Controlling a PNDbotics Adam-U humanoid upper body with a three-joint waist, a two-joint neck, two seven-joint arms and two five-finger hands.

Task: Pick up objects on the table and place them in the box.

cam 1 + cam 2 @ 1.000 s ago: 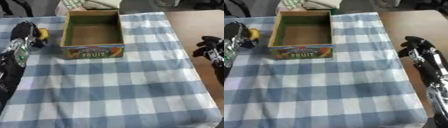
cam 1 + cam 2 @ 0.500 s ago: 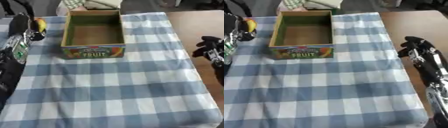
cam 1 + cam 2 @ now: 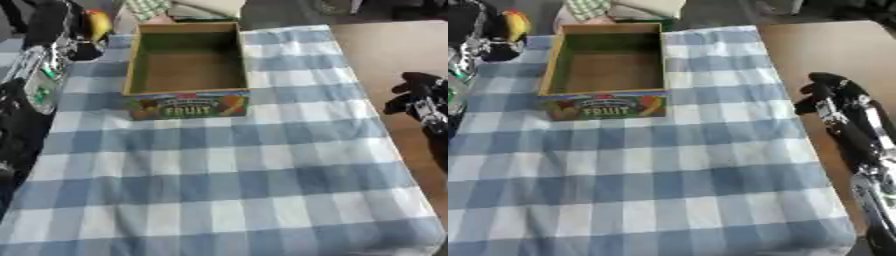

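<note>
Left hand (image 3: 61, 22) gripping rounded yellow-red object (image 3: 96, 22), beside open cardboard box (image 3: 185, 92)

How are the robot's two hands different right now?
The left robot hand is up at the far left corner beside the fruit box, curled around a yellow object. The right robot hand holds nothing, fingers curled, and sits off the checked cloth over the bare wooden table. Both are black.

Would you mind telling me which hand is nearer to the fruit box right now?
Left. The left hand is raised just beyond the fruit box's far left corner, holding a yellow object; the right hand sits off the cloth, well right.
</note>
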